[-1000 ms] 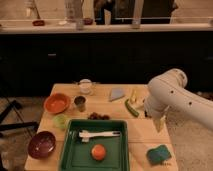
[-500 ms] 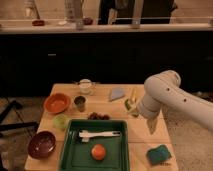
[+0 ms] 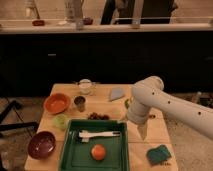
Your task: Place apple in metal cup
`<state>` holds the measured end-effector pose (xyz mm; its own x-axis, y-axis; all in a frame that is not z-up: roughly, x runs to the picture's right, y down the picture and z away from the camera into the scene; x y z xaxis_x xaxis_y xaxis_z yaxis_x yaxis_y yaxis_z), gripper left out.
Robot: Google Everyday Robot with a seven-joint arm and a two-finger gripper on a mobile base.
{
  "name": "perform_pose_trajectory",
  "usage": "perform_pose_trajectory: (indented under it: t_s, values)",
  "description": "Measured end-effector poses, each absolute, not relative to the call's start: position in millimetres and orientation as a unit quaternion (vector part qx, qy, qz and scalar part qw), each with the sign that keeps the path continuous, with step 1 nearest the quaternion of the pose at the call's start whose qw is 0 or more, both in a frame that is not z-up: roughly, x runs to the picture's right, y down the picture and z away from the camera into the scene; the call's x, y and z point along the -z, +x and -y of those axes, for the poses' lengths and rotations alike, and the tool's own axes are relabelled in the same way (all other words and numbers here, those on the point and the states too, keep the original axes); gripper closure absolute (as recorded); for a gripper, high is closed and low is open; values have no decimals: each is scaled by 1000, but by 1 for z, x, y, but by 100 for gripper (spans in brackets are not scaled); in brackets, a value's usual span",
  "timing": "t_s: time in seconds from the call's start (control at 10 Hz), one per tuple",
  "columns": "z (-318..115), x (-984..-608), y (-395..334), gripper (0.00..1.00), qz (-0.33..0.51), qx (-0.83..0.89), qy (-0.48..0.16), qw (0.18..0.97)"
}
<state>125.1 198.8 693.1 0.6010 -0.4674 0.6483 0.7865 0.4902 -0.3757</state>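
Note:
The apple [image 3: 98, 151], small, round and orange-red, lies in the front part of a green tray [image 3: 72, 150] on the wooden table. The metal cup [image 3: 80, 103], short and dark grey, stands upright behind the tray's far left corner, next to the orange bowl. My gripper [image 3: 142, 131] points down at the end of the white arm. It hangs just off the tray's right edge, to the right of the apple and farther back. It is well to the right of the cup and holds nothing that I can see.
An orange bowl [image 3: 56, 103], a maroon bowl [image 3: 41, 144] and a light-green round thing [image 3: 61, 120] stand left of the tray. A pale jar [image 3: 86, 86] and a grey-blue thing [image 3: 117, 93] are at the back. A white utensil [image 3: 98, 134] lies in the tray. A teal sponge [image 3: 159, 154] is front right.
The arm has swung left, bringing the gripper from over the table's right side to the tray's right edge. The apple and cup have not moved.

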Motion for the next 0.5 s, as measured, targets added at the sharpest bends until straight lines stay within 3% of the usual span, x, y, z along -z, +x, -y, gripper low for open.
perform_pose_trajectory:
  t_s: [0.5]
  values:
    - [-212, -696, 118, 20, 223, 342, -340, 847]
